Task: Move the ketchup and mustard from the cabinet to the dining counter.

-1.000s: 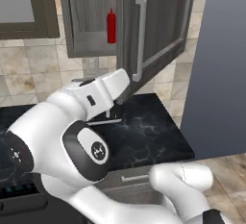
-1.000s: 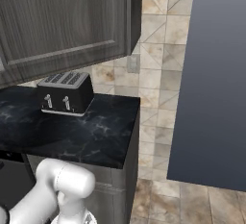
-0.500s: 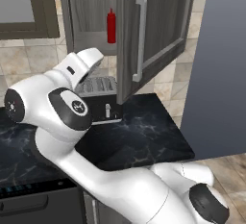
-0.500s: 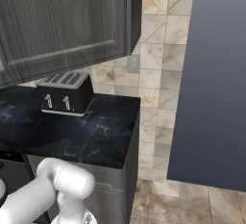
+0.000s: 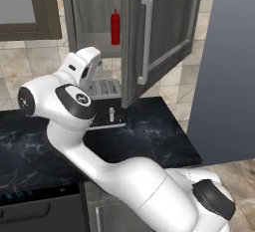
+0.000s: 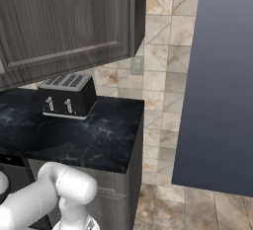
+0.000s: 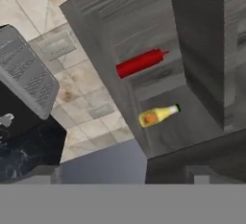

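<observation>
We see the cabinet (image 5: 99,12) with its door (image 5: 164,32) swung open, the long silver handle (image 5: 146,39) standing upright on the door's face. The ketchup (image 5: 115,27) stands upright on the shelf inside, toward the right of the opening in the left base view. In the hand view, which is rolled, the ketchup (image 7: 140,63) lies toward 12 o'clock of centre and the mustard (image 7: 157,115) just below it at about 6 o'clock from it; the two bottles are apart, each against the cabinet's (image 7: 120,35) interior.

Our gripper (image 5: 92,69) is raised below the cabinet opening, at about 7 o'clock from the ketchup and well apart from it. The jaws stand wide open, about as far as they go, and hold nothing; they touch neither bottle.

The toaster (image 6: 67,95) sits on the black counter (image 6: 94,135) under the cabinet, near the tiled wall (image 6: 158,76). In the hand view the toaster (image 7: 24,83) lies at 9 o'clock.
</observation>
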